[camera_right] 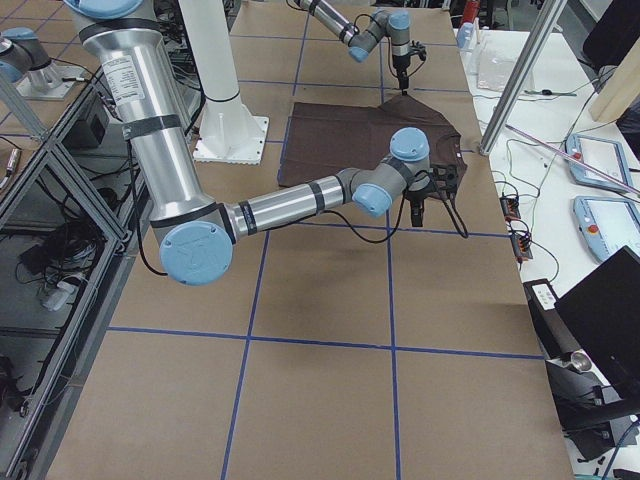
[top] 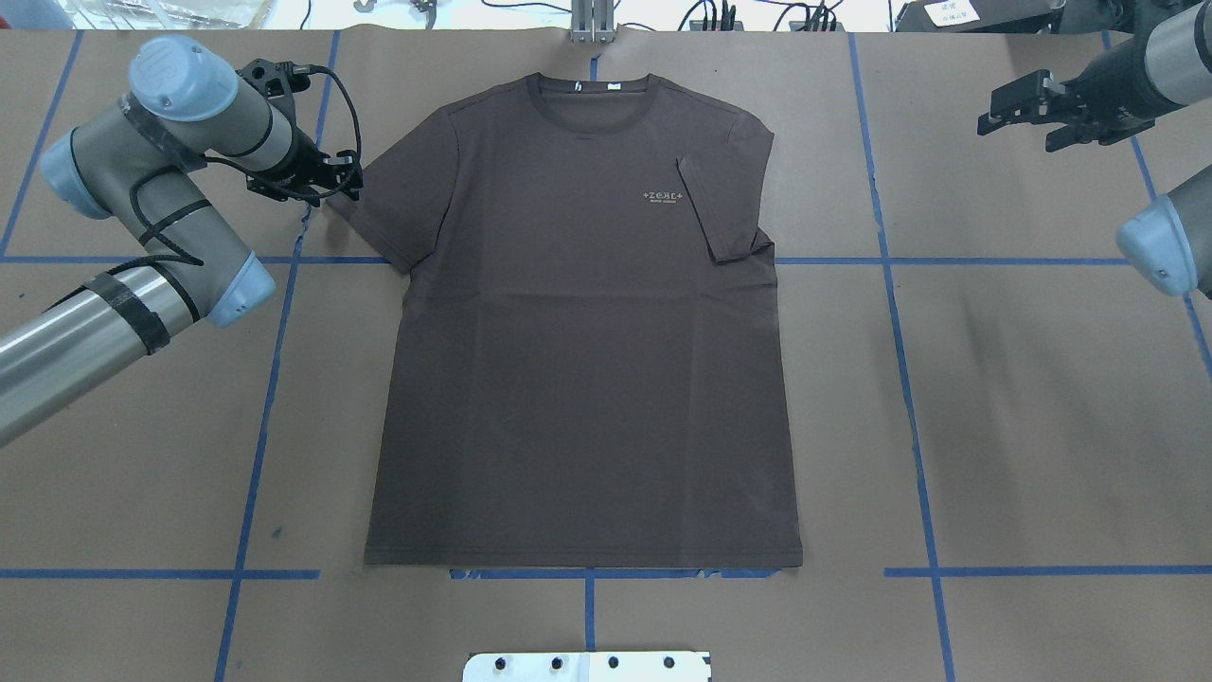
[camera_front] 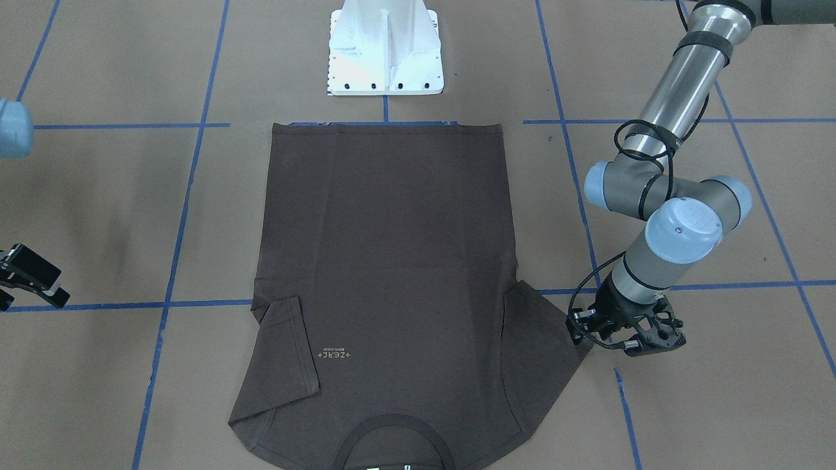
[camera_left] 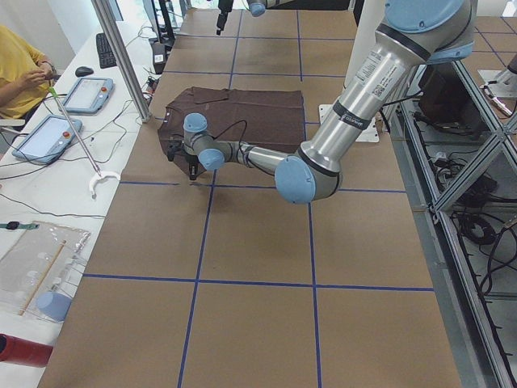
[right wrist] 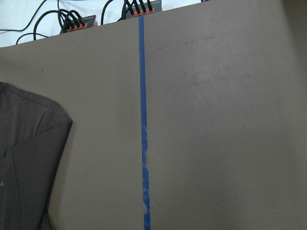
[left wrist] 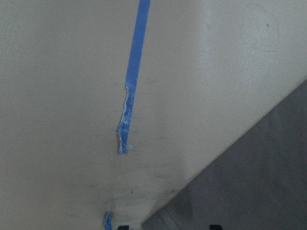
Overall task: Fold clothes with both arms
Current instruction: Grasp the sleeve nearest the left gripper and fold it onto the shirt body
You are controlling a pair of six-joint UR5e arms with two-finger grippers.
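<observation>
Watching the feeds, I see the T-shirt (top: 578, 360) lying flat and front up on the table (top: 1042, 398), with its collar (top: 594, 90) on the side far from the robot. The sleeve on my right (top: 724, 213) is folded in over the chest. The left gripper (top: 333, 178) sits low at the other sleeve's (top: 393, 204) outer edge, jaws apart. The right gripper (top: 1027, 112) hangs well clear of the shirt, its jaws apart too.

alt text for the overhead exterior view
A dark brown-grey T-shirt lies flat on the table, collar away from the robot, the sleeve on the robot's right folded inward. The left claw sits at the other sleeve's edge; the right claw hovers far to the right.
</observation>
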